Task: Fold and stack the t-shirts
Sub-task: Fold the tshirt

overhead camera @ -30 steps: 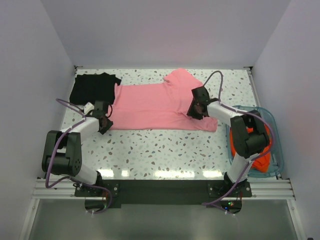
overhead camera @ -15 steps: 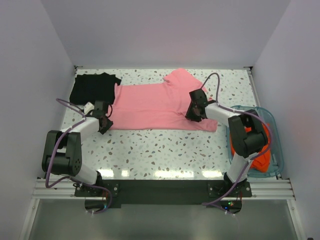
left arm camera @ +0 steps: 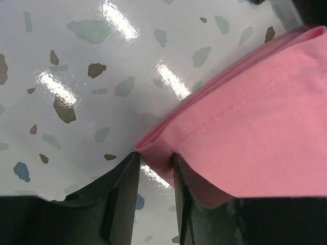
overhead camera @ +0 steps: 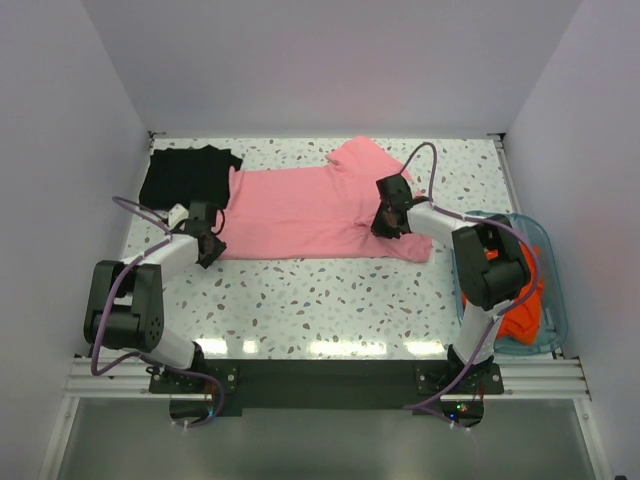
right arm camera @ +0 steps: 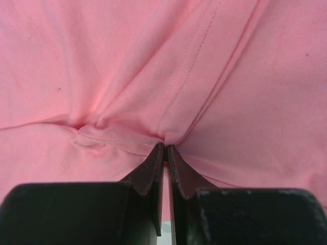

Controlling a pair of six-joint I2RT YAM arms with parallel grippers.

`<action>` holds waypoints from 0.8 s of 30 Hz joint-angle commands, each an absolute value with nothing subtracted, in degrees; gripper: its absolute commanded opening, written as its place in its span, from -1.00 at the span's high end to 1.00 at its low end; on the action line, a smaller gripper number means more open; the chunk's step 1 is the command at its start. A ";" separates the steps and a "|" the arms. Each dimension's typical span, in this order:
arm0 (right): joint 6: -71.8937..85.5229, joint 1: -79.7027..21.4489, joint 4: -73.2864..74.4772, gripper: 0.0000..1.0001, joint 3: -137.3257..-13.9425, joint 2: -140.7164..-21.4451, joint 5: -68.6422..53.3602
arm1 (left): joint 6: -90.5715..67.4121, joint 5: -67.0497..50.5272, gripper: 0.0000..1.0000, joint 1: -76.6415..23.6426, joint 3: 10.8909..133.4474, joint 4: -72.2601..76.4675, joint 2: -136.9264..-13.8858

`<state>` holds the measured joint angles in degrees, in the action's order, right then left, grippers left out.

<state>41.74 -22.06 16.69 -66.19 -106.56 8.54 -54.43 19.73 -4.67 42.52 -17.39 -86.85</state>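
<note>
Spanning left pincer point(left arm camera: 156, 159) to right pincer point(right arm camera: 164, 148): pink t-shirt point(overhead camera: 300, 210)

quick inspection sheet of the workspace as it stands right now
surface: speckled table, glossy, glare patches near the front edge
job's things: pink t-shirt spread flat mid-table; black t-shirt folded, far left; orange-red shirts in teal tub, right
clutter: nothing seen
grippers: left gripper part open at the pink t-shirt's near-left hem corner; right gripper pinching a bunched fold at its right end
cables: purple cables looped on both arms
surroundings: plain white walls
</note>
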 commanded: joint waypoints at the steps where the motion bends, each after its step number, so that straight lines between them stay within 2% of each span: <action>1: 41.40 -22.15 16.52 0.85 -68.99 -106.52 10.99 | -53.70 20.39 0.25 -4.75 43.33 -16.96 -87.80; 16: 36.48 -21.89 18.99 0.86 -64.43 -102.40 14.68 | -54.84 22.15 0.27 -4.48 43.95 -19.16 -88.50; 21: 36.30 -21.01 18.28 1.00 -63.46 -102.04 13.98 | -55.46 22.15 0.35 -4.39 43.68 -19.07 -89.30; 24: 35.60 -21.09 18.81 1.00 -64.77 -102.04 13.80 | -55.72 22.76 0.36 -4.31 43.51 -19.51 -89.38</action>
